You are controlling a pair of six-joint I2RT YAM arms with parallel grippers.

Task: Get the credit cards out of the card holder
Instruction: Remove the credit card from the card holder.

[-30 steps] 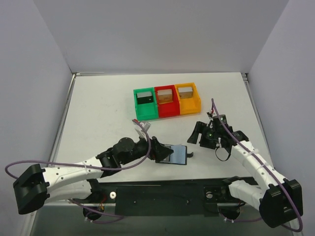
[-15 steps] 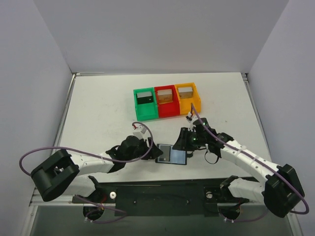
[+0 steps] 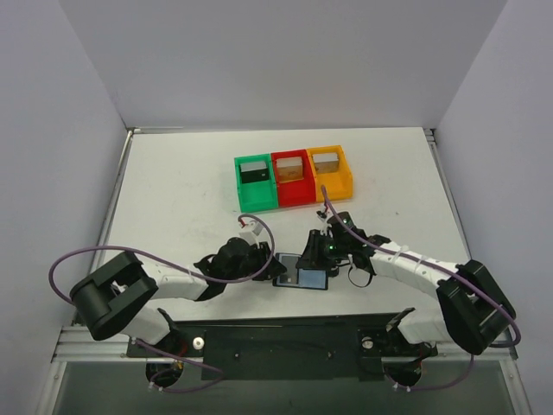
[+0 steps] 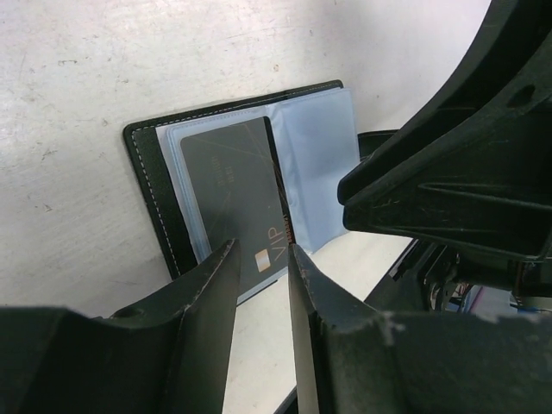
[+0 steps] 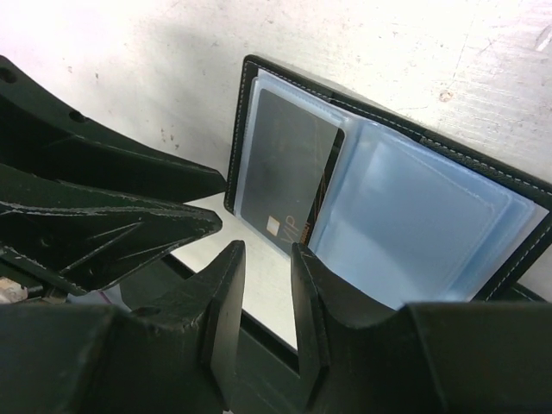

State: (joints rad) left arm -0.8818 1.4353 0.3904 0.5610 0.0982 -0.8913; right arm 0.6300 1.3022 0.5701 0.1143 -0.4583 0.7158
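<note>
- Card holder [image 3: 302,271] is lying open and flat on the table [image 3: 173,194]. It is sitting on the arm-base side of the red bin [image 3: 292,180] and well apart from it, with its clear sleeves facing up.
- A dark card [image 4: 233,190] marked VIP is sitting inside one sleeve and lying wholly within the holder's outline. No card is showing loose anywhere between the red bin and the arm bases.
- The other sleeves are looking pale and empty. Whether more cards are hiding under them cannot be told.
- The left gripper [image 4: 260,252] is hovering nearer the bases than the red bin and to its left, over the card's end of the holder. Its fingers are standing slightly parted and are gripping nothing.
- The right gripper [image 5: 267,250] is hovering just right of the red bin's line, above the same card. Its fingers are also parted a little, with nothing between them.
- Judging from this, the opening is looking done. Sliding the card out of its sleeve, which is the whole removal, is remaining.
</note>
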